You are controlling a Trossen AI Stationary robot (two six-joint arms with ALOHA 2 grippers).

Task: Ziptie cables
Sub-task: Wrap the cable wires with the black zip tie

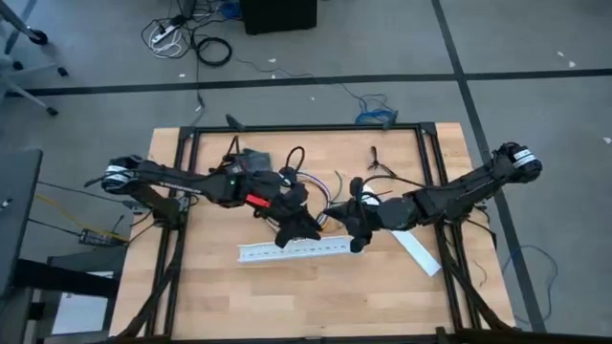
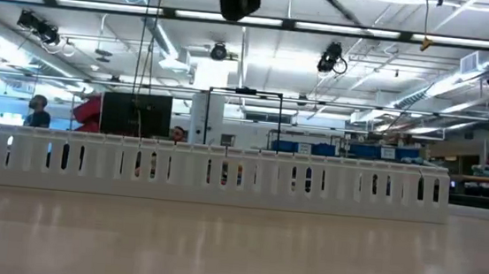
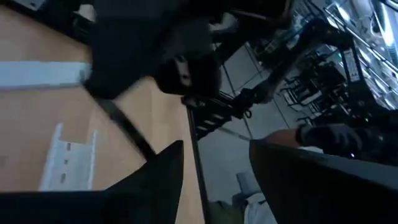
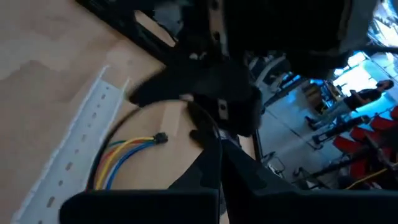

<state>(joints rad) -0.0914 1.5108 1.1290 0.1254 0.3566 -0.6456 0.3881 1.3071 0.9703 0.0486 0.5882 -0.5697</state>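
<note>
The right gripper (image 1: 356, 227) hovers low over the middle of the wooden table (image 1: 210, 296), and in its wrist view its two dark fingers (image 4: 208, 168) are pressed together on a very thin black plastic strap, the ziptie (image 4: 163, 104). From the pinch the strap arcs away toward the left gripper (image 1: 298, 222), which sits just beside, the two facing each other above the long white slotted plastic channel (image 1: 295, 250). The coming move turns on that line: the ziptie's long axis runs roughly from one gripper across to the other, while the cables (image 4: 122, 153), a small bunch of thin yellow, red and blue wires, lie on the wood under the strap's curve, near the channel. The right gripper is probably the nearer to them, though motion blur leaves that unsure. The left gripper's fingers (image 3: 155, 180) stand apart, with a dark strap-like streak beyond them; whether they hold anything I cannot tell. Both arms reach inward from the table's sides, elbows bent.
</note>
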